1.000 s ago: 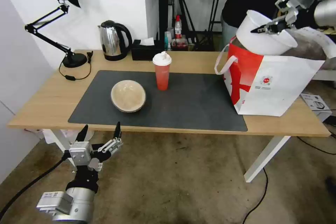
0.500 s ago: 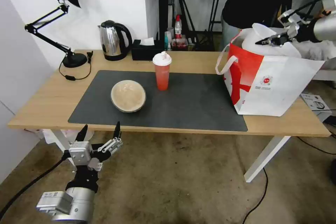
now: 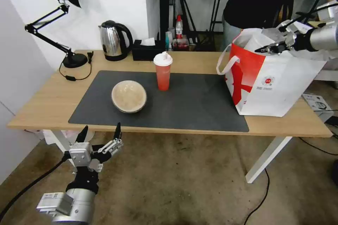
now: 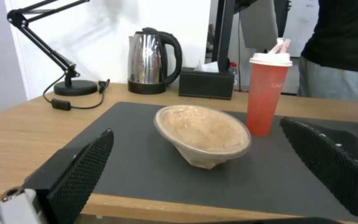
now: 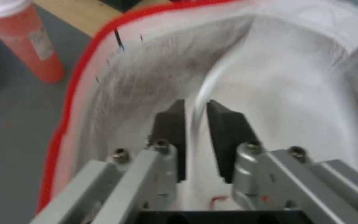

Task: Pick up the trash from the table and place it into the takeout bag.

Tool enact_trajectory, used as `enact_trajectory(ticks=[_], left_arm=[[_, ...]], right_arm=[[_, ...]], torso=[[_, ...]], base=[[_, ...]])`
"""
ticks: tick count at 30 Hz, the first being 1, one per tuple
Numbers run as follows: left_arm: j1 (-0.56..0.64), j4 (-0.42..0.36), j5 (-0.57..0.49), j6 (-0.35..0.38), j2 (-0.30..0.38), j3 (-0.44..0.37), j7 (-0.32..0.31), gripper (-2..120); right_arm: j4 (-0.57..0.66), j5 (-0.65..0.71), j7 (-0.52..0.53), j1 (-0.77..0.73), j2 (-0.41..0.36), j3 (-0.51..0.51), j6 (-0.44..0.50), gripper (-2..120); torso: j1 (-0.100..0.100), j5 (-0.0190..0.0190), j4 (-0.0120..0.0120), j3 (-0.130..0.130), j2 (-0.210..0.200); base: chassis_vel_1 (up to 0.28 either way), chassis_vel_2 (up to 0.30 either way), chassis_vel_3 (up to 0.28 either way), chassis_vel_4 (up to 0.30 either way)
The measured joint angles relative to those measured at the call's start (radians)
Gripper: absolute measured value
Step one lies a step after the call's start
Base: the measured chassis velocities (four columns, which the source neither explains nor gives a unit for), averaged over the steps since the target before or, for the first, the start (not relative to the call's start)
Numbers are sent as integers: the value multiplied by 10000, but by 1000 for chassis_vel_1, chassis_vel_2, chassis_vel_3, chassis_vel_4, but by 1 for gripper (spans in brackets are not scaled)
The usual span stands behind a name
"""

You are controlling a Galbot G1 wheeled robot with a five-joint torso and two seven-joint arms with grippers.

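Reaching into the big white takeout bag with the red side panel (image 3: pixel 271 84), the right gripper (image 3: pixel 263 49) sits at the bag's open mouth with its black pads nearly together, opening to let go of the thin rim of the large white plastic bowl (image 5: pixel 278 90). From the right wrist camera that bowl is already down inside the bag, up against the greyish-white lining, with the rim running straight between the two pads. The bag stands upright near the right end of the long light-wood table (image 3: pixel 45 102), partly on the right edge of the dark grey rectangular mat (image 3: pixel 197 109), and its white loop handle hangs out toward the mat.

Rest of the trash sits out on the mat: the smaller beige round bowl (image 3: pixel 129 96) lies left of centre, tipped a bit on its side, and the red-orange cup with the white lid (image 3: pixel 163 71) stands upright just behind and to the right of it, near the mat's back edge.

Left gripper (image 3: pixel 100 134) hangs below the table's front edge, off the left front corner of the mat, fingers spread wide and holding nothing. Its wrist camera looks straight across the mat at the beige bowl and the cup
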Motion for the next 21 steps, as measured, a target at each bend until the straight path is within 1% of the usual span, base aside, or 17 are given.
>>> enact_trajectory(ticks=[1, 3, 5, 6, 8, 11, 12, 13, 14, 16, 18, 20, 21], left_arm=[[0, 0, 0, 0, 0, 0, 0, 100], [26, -21, 3, 0, -6, -7, -1, 100], [42, -28, 12, 0, -20, -7, -2, 100], [42, -28, 12, 0, -20, -7, -2, 100], [53, -28, 24, 1, -36, -1, -2, 100], [55, -29, 27, 1, -40, 0, -2, 100], [56, -31, 30, 0, -41, 0, -2, 100], [56, -31, 32, 0, -41, 1, -2, 100], [56, -31, 32, 0, -41, 1, -2, 100], [38, -34, 33, 1, -40, 5, -2, 100], [29, -34, 34, 2, -46, 16, -2, 100], [28, -34, 35, 3, -47, 18, -2, 100], [25, -35, 37, 4, -50, 21, -3, 100]], right_arm=[[0, 0, 0, 0, 0, 0, 0, 16], [-34, 111, 85, 18, 81, 68, 0, 27], [-52, 194, 166, 55, 132, 109, 0, 36], [-52, 194, 166, 55, 132, 109, 0, 36], [-15, 248, 244, 77, 143, 142, 0, 45], [22, 264, 258, 79, 141, 164, 0, 49], [95, 308, 288, 84, 125, 209, 0, 59], [128, 319, 290, 87, 116, 222, 0, 64], [128, 319, 290, 87, 116, 222, 0, 64], [143, 313, 308, 94, 122, 230, 0, 74], [144, 296, 321, 96, 128, 230, 0, 82], [144, 293, 325, 97, 128, 230, 0, 84], [150, 287, 331, 98, 121, 231, 0, 89]], torso=[[0, 0, 0, 0, 0], [0, 0, 0, 0, 0], [0, 0, 1, 0, 0], [0, 0, 1, 0, 0], [0, 0, -1, 0, 0], [0, 0, -1, 0, -1], [-1, 0, 0, 0, 0], [-1, -1, 0, 0, -1], [-1, -1, 0, 0, -1], [-1, 0, -1, 0, 0], [0, 0, 0, 0, 0], [0, 0, 0, 0, 0], [-1, 0, 1, 0, 0]], base=[[0, 0, 0, 0], [0, 0, 0, 0], [0, 0, 0, 0], [0, 0, 0, 0], [0, 0, 0, 0], [0, 0, 0, 0], [0, 0, 0, 0], [0, 0, 0, 0], [0, 0, 0, 0], [0, 0, 0, 0], [0, 0, 0, 0], [0, 0, 0, 0], [0, 0, 0, 0]])
